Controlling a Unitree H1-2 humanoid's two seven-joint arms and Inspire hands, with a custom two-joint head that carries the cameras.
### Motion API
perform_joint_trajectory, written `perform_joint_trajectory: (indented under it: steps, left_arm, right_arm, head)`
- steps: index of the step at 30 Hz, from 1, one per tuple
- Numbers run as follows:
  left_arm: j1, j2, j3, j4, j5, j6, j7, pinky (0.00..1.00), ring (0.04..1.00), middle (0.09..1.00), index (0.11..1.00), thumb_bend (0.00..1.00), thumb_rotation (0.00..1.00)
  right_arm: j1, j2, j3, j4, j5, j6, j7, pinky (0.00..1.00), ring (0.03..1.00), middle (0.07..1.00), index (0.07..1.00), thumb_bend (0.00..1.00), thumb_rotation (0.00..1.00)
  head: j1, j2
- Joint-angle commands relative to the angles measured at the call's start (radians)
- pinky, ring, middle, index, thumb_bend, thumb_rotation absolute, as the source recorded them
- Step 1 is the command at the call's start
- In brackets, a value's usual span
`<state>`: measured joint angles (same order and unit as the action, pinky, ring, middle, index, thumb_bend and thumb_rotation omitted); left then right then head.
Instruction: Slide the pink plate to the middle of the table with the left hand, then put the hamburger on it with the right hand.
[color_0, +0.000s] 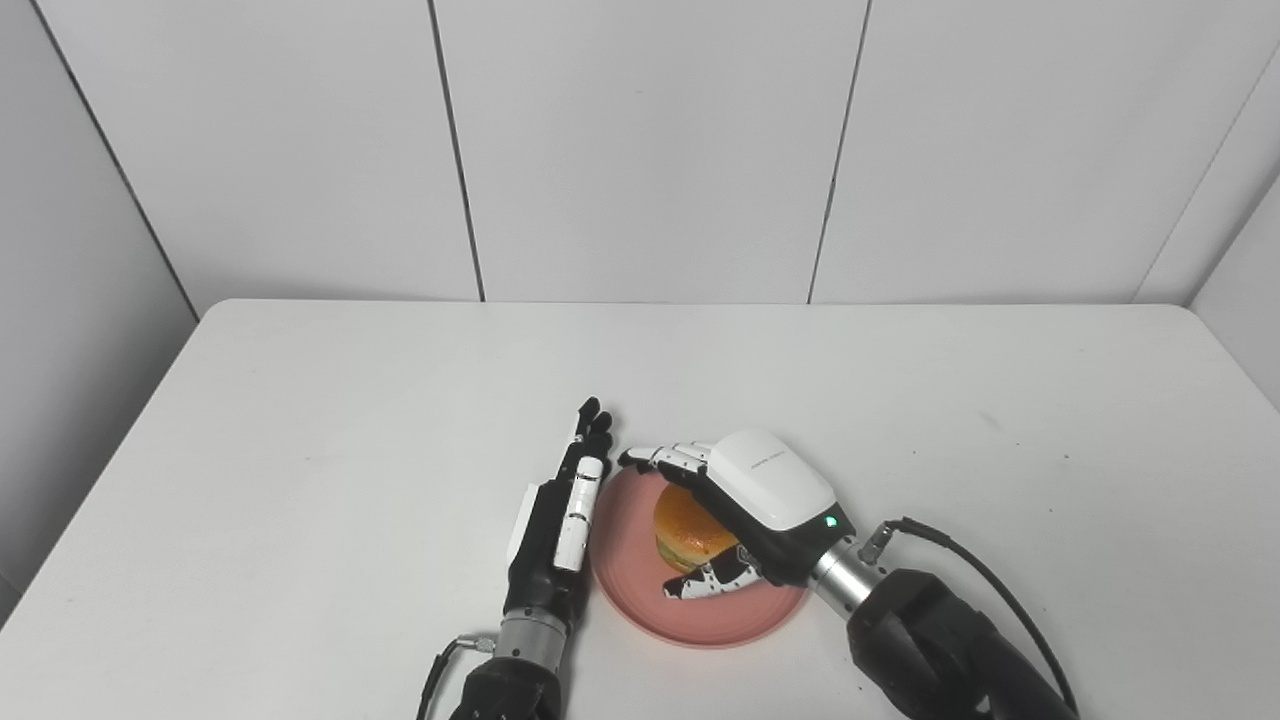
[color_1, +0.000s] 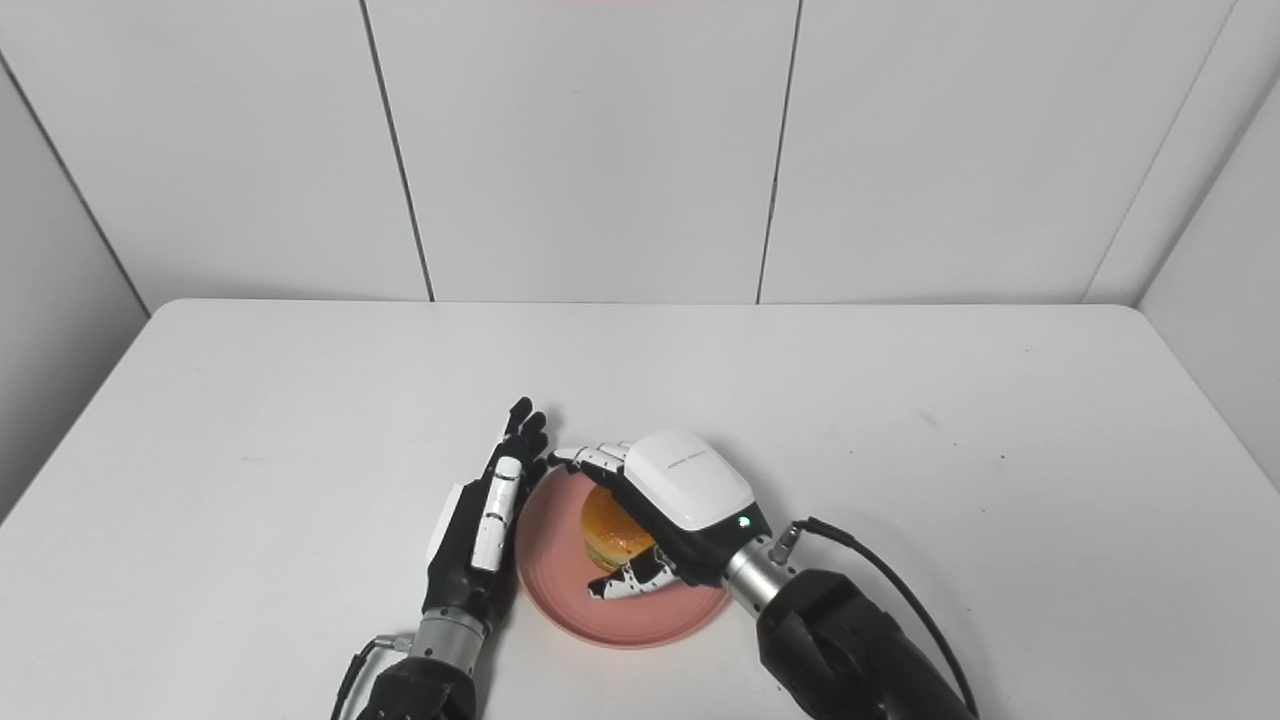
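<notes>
Right hand fingers grasping soft, squashy hamburger by its sides over pink plate; left hand released, flat beside it.

Bright, even overhead light; soft faint shadows, sharp focus, no glare.

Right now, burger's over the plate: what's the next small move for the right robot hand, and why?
Probably open the right robot hand and let go. The hamburger already sits over the middle of the pink plate, seemingly resting on it, with fingers wrapped around it. The left robot hand stands open beside the rim, clear of it.
</notes>
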<state>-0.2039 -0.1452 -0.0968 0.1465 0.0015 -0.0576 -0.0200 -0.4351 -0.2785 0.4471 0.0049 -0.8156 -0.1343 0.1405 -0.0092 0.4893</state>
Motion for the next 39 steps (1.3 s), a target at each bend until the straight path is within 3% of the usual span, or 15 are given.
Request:
perform_joint_trajectory:
  steps: [1,3,8,14,19,24,27,30,34,39]
  left_arm:
    - [0.053,0.0,-0.002,0.04,-0.004,0.028,-0.002,1.0,0.978,0.969,0.958,0.53,1.0]
    - [0.054,0.0,-0.002,0.038,-0.005,0.02,-0.004,1.0,0.981,0.969,0.958,0.52,1.0]
    - [0.062,0.0,-0.003,0.03,-0.006,-0.002,-0.004,0.99,0.979,0.967,0.954,0.52,1.0]
    - [0.059,-0.006,0.008,0.038,-0.013,-0.011,0.007,0.96,0.956,0.948,0.932,0.52,1.0]
    - [0.053,-0.002,0.02,0.051,-0.03,-0.024,-0.006,0.96,0.962,0.951,0.935,0.55,1.0]
    - [0.055,0.007,0.026,0.031,-0.075,0.006,-0.035,1.0,0.997,0.99,0.975,0.55,1.0]
    - [0.057,0.012,0.029,0.019,-0.093,0.022,-0.045,1.0,1.0,0.999,0.988,0.57,1.0]
    - [0.059,0.016,0.031,0.019,-0.09,0.012,-0.038,1.0,1.0,1.0,0.988,0.57,1.0]
    - [0.057,0.017,0.041,0.031,-0.073,-0.015,-0.014,1.0,0.998,0.997,0.979,0.55,1.0]
    - [0.057,0.016,0.048,0.038,-0.06,-0.04,0.004,1.0,0.988,0.987,0.971,0.53,1.0]
  right_arm:
    - [-0.016,-0.005,-0.015,-0.046,0.005,-0.021,-0.002,0.63,0.754,0.815,0.84,0.58,0.27]
    - [-0.013,-0.007,-0.019,-0.058,0.016,-0.017,0.012,0.64,0.766,0.824,0.847,0.6,0.29]
    - [-0.001,-0.01,-0.032,-0.103,0.035,0.003,0.063,0.66,0.796,0.851,0.874,0.62,0.48]
    - [0.014,-0.004,-0.06,-0.124,0.07,0.001,0.084,0.66,0.806,0.862,0.88,0.64,0.53]
    - [0.044,0.024,-0.114,-0.129,0.134,-0.014,0.04,0.66,0.82,0.885,0.885,0.67,0.51]
    - [0.081,0.054,-0.186,-0.122,0.207,-0.047,-0.033,0.75,0.866,0.923,0.922,0.65,0.58]
    - [0.1,0.073,-0.237,-0.101,0.276,-0.065,-0.077,0.81,0.92,0.962,0.956,0.64,0.62]
    - [0.123,0.093,-0.282,-0.073,0.326,-0.068,-0.119,0.83,0.949,0.995,0.993,0.65,0.74]
    - [0.146,0.116,-0.317,-0.052,0.378,-0.06,-0.147,0.87,0.968,1.0,1.0,0.64,0.81]
    - [0.182,0.15,-0.345,-0.055,0.44,-0.043,-0.156,0.94,0.998,1.0,1.0,0.59,0.84]
  head:
    - [-0.003,-0.005]
    - [-0.006,-0.004]
    - [-0.008,-0.004]
    - [-0.007,-0.008]
    - [-0.013,-0.015]
    - [-0.009,-0.017]
    - [-0.008,-0.023]
    - [-0.008,-0.026]
    - [-0.014,-0.029]
    - [-0.012,-0.022]
